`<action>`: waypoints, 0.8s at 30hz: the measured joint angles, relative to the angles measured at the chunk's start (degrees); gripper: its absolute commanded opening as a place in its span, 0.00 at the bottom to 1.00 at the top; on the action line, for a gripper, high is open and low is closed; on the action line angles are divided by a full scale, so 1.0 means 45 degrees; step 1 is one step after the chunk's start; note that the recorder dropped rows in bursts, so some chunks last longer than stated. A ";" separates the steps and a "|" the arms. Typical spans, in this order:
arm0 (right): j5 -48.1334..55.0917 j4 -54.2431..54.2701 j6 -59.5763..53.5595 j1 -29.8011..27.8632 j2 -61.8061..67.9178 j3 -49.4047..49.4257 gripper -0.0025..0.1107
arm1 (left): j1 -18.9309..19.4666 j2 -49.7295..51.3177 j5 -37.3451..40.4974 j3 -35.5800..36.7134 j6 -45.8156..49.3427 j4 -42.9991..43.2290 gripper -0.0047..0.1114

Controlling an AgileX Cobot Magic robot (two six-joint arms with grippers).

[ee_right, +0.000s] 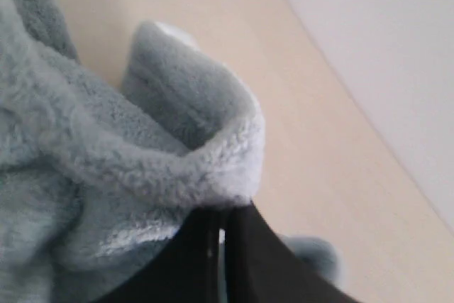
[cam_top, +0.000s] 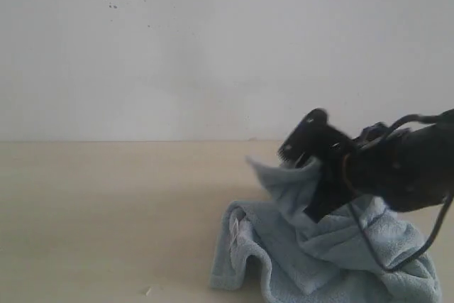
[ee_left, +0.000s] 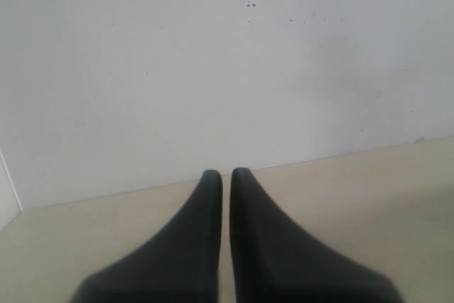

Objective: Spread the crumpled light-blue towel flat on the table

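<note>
On the table's (cam_top: 106, 211) near right side, the crumpled towel (cam_top: 319, 253) lies heaped, one fold raised in the right gripper (cam_top: 296, 154).
Left wrist view: the left gripper (ee_left: 226, 174), jaws pressed together, hangs above the table before a white wall (ee_left: 213, 69). Right wrist view: jaws pinching a fluffy towel fold.

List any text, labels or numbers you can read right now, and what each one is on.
None readable.
The small white patch on the towel, possibly a label, is too small and blurred to read.
No writing shows on the table or the wall.
</note>
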 measured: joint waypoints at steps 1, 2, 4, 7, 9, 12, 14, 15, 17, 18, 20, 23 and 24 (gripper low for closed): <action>-0.0098 0.0079 0.0138 -0.0586 -0.0258 0.0000 0.02 | 0.0000 0.0000 0.0000 0.0000 0.0000 0.0000 0.08; -0.0271 0.0195 0.0279 -0.1226 -0.0486 -0.0008 0.02 | 0.0000 0.0000 0.0000 0.0000 0.0000 0.0000 0.08; -0.0649 0.0669 0.0421 -0.3065 -0.0839 -0.0008 0.02 | 0.0000 0.0000 0.0000 0.0000 0.0000 0.0000 0.08; -0.0705 0.1018 0.0421 -0.5530 -0.0892 -0.0008 0.02 | 0.0000 0.0000 0.0000 0.0000 0.0000 0.0000 0.08; -0.0705 0.1048 0.0385 -0.6107 -0.0892 -0.0008 0.05 | 0.0000 0.0000 0.0000 0.0000 0.0000 0.0000 0.08; -0.0733 0.1381 0.0365 -0.6523 -0.0892 -0.0008 0.38 | 0.0000 0.0000 0.0000 0.0000 0.0000 0.0000 0.08; -0.0733 0.1870 0.0365 -0.6534 -0.0892 -0.0008 0.57 | 0.0000 0.0000 0.0000 0.0000 0.0000 0.0000 0.08; -0.0663 0.2245 0.0336 -0.6534 -0.0892 -0.0008 0.52 | 0.0000 0.0000 0.0000 0.0000 0.0000 0.0000 0.08; -0.0113 0.2912 0.0336 -0.6534 -0.1008 -0.0008 0.40 | 0.0000 0.0000 0.0000 0.0000 0.0000 0.0000 0.08; -0.0062 0.3017 0.0281 -0.6534 -0.1115 -0.0008 0.36 | 0.0000 0.0000 0.0000 0.0000 0.0000 0.0000 0.08; -0.0285 0.3226 0.0123 -0.6553 -0.1406 -0.0008 0.32 | 0.0000 0.0000 0.0000 0.0000 0.0000 0.0000 0.08; -0.2074 0.4097 -0.0287 -0.6618 -0.2028 0.0092 0.32 | 0.0000 0.0000 0.0000 0.0000 0.0000 0.0000 0.08; -0.3000 0.4358 -0.0346 -0.6618 -0.2188 0.0183 0.32 | 0.0000 0.0000 0.0000 0.0000 0.0000 0.0000 0.08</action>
